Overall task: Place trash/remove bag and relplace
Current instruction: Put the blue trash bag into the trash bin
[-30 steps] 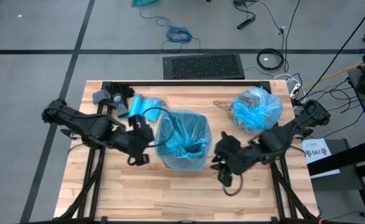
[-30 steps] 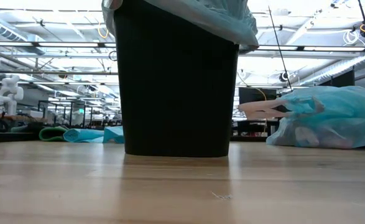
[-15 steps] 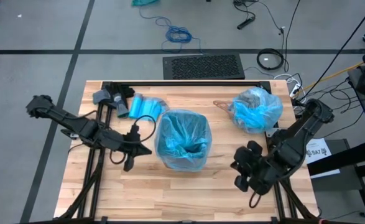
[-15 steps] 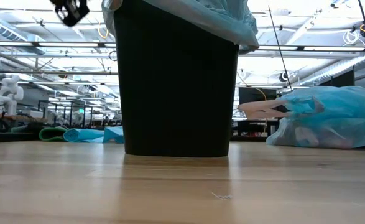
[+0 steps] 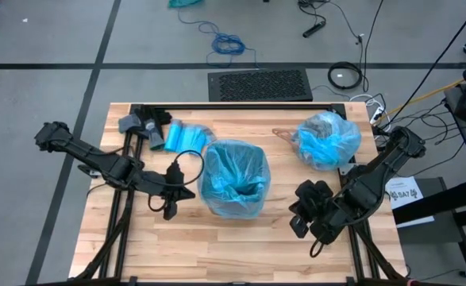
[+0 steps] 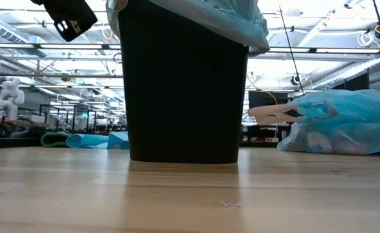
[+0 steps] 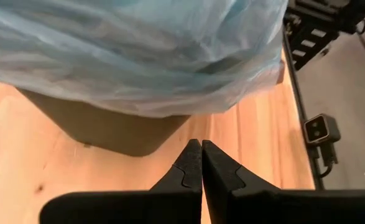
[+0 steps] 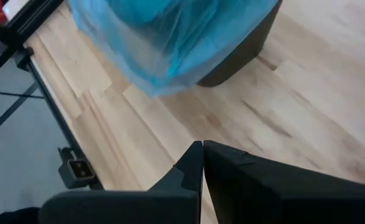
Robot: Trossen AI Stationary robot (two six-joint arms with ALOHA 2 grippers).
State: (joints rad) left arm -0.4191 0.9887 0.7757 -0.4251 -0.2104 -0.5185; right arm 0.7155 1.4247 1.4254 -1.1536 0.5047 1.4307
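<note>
Black plastic bin (image 6: 183, 90) upright with pale blue liner (image 5: 233, 176), no writing legible, left hand (image 5: 169, 208) pinched empty beside it, right hand (image 5: 298, 226) likewise, knotted blue trash bag (image 5: 326, 141) on wooden table (image 5: 240, 246).

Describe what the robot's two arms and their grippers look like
Both arms are matte black and jointed, with looping black cables. The left gripper and right gripper each end in two dark, tapered fingers with notched inner edges.

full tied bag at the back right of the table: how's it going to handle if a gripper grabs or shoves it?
The tied blue bag looks floppy: thin film bulging around lumpy contents, so a pinch would likely gather plastic. It slumps on the table, so a shove should probably drag or deform it, not roll it. The film looks slick and may slip.
</note>
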